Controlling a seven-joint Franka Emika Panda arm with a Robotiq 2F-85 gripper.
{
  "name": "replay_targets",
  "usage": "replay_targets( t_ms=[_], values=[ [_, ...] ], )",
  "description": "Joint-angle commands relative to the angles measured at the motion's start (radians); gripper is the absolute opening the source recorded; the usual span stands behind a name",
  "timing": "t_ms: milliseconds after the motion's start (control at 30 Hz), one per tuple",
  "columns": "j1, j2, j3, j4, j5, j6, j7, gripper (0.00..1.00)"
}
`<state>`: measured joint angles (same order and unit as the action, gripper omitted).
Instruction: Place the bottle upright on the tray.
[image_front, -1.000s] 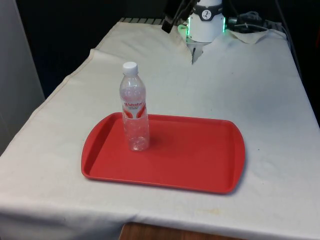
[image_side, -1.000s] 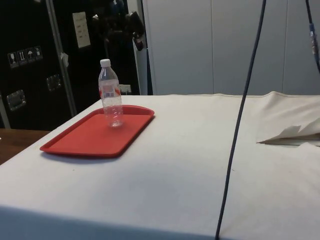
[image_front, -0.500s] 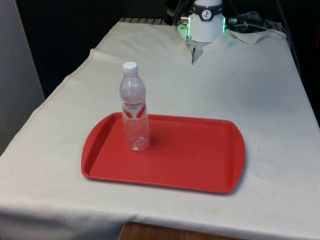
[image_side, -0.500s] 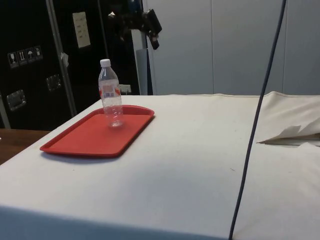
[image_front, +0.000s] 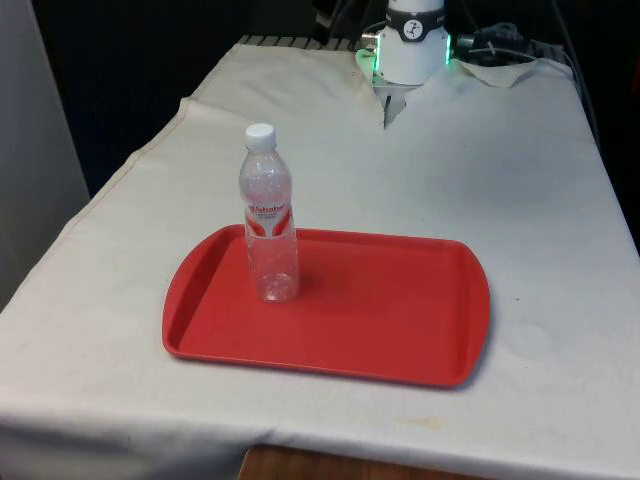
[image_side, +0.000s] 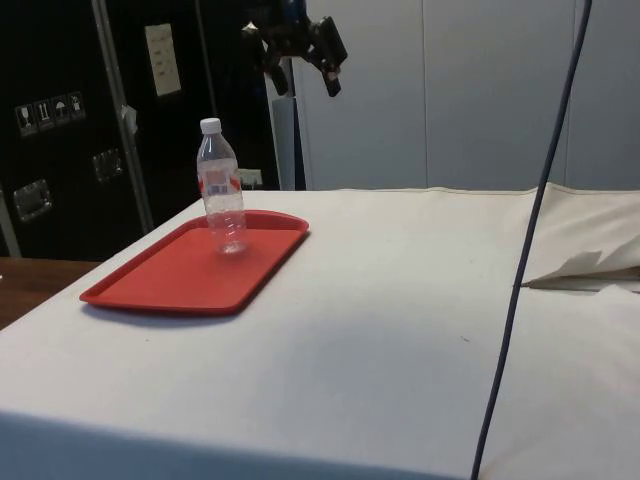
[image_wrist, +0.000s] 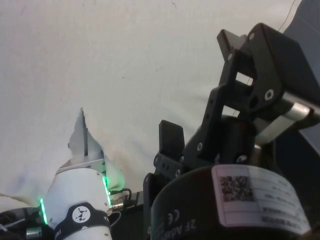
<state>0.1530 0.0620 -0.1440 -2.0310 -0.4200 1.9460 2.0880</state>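
**Gripper moved away; bottle standing on tray**

Since a second ago I see the gripper (image_side: 312, 52) has travelled in the side view from just above and beyond the bottle (image_side: 221, 187) to a spot at the same height and further from it, towards the white wall panels (image_side: 430, 90); the bottle itself has not shifted, and neither has the tray (image_side: 190, 272); from the wrist camera the fingers (image_wrist: 171, 140) stand apart with only white cloth (image_wrist: 100, 60) between them, so I read the tool as spread wide and carrying nothing; the bottle (image_front: 268, 215) is clear plastic with a white cap and a red-and-white label, upright on the red tray (image_front: 400, 310); measured from the tray, it stands inside the rim near the corner at the front view's left on the side facing the robot; the tray lies flat on the cloth-covered table (image_front: 520, 180); in the side view a dark cable (image_side: 530, 240) hangs down across the table, well apart from the tray.
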Motion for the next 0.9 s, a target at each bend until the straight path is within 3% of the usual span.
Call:
replay_targets(
  t_ms=[0, 133, 167, 200, 467, 500, 533, 733, 767, 867],
  values=[
    [-0.005, -0.008, -0.004, -0.010, 0.014, 0.021, -0.013, 1.00],
    [-0.013, -0.011, -0.017, -0.013, 0.042, 0.032, -0.041, 1.00],
    [-0.009, 0.000, -0.016, -0.001, 0.028, 0.009, -0.033, 1.00],
    [-0.014, -0.011, -0.019, -0.014, 0.048, 0.034, -0.046, 1.00],
    [-0.024, -0.018, -0.037, -0.026, 0.099, 0.059, -0.086, 1.00],
    [-0.020, -0.007, -0.035, -0.013, 0.082, 0.035, -0.075, 1.00],
    [-0.024, -0.019, -0.038, -0.029, 0.105, 0.062, -0.089, 1.00],
    [-0.028, -0.028, -0.050, -0.043, 0.146, 0.078, -0.116, 1.00],
    [-0.025, -0.015, -0.049, -0.028, 0.129, 0.053, -0.106, 1.00],
    [-0.029, -0.034, -0.055, -0.051, 0.164, 0.085, -0.127, 1.00]
  ],
)
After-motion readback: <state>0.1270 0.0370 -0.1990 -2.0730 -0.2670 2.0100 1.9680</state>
